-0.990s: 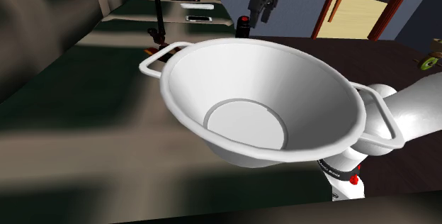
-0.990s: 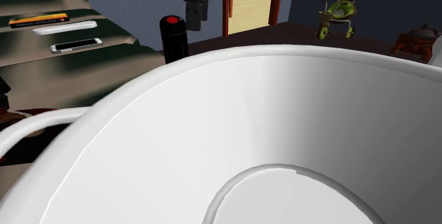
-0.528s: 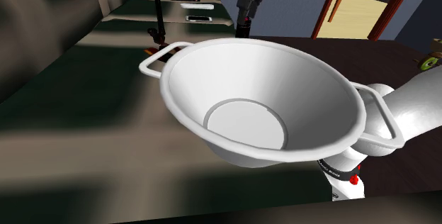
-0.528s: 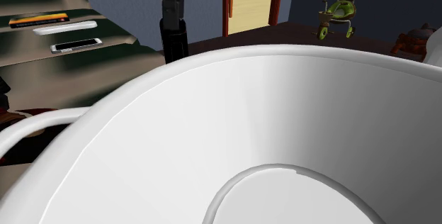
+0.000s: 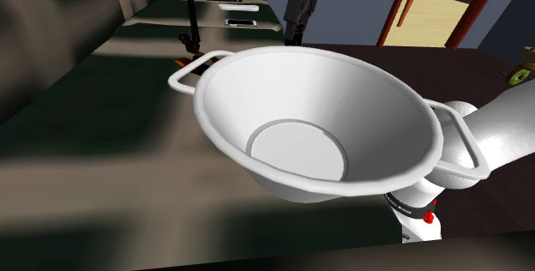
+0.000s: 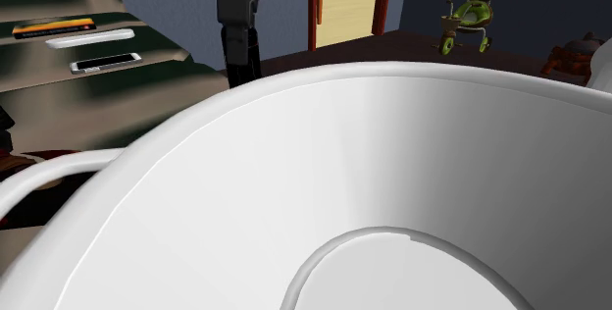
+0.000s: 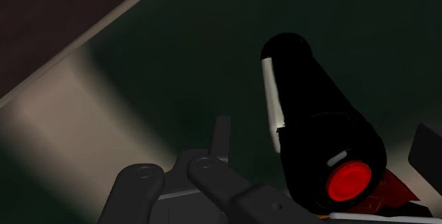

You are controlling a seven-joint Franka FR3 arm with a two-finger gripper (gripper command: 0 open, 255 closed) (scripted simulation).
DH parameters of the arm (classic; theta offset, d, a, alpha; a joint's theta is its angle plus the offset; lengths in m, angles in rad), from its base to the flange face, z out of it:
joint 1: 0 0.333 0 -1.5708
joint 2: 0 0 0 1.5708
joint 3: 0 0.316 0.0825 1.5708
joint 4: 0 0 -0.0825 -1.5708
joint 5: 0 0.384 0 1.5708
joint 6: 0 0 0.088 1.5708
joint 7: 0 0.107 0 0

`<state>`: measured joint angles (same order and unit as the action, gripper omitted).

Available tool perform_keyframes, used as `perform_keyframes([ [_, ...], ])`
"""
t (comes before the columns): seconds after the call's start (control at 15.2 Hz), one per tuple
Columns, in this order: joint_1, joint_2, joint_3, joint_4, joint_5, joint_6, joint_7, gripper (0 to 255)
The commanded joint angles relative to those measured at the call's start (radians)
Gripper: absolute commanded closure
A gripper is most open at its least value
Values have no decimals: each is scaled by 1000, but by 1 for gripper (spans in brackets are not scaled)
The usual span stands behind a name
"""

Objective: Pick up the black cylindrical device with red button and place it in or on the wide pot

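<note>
Lying at the shoulder view's left: three flat items on stepped ledges, an orange-topped one point(image 6: 54, 28), a white bar point(image 6: 88, 37) and a phone-like slab point(image 6: 105, 63), all well apart from your work.
Gripper: your black gripper point(image 6: 240, 48) hangs straight down over the black device point(image 6: 243, 71), just behind the far rim of the white pot point(image 5: 257, 89).
Fingers: in the wrist view your fingers point(image 7: 221, 134) stand spread, one on each side of the device with a gap on both sides, so you clasp nothing.
Device: it stands upright on the dark surface point(image 7: 177, 52), its red button point(image 7: 349, 180) on top and facing your wrist camera. It is outside the pot.
Pot: wide and flat-bottomed, it sits nearer the cameras than the device, with a loop handle point(image 5: 190, 69) on each side.
Arm: your white arm point(image 5: 506, 132) curves in past the pot's right-hand handle.
Doorway: a red-brown frame point(image 5: 485, 3) with pale yellow floor beyond.
Toy: a green tricycle point(image 6: 469, 19) sits towards the second exterior view's right.
</note>
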<state>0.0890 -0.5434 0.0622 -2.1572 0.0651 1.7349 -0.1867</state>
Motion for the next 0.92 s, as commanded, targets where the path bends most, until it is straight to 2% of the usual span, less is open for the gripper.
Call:
perform_keyframes([
  [0.0,0,0,0,-1,0,1,0,0],
  [0.13,0,0,0,-1,0,1,0,0],
  [0.2,0,0,0,-1,0,1,0,255],
  [0.86,0,2,0,15,0,-12,1,255],
])
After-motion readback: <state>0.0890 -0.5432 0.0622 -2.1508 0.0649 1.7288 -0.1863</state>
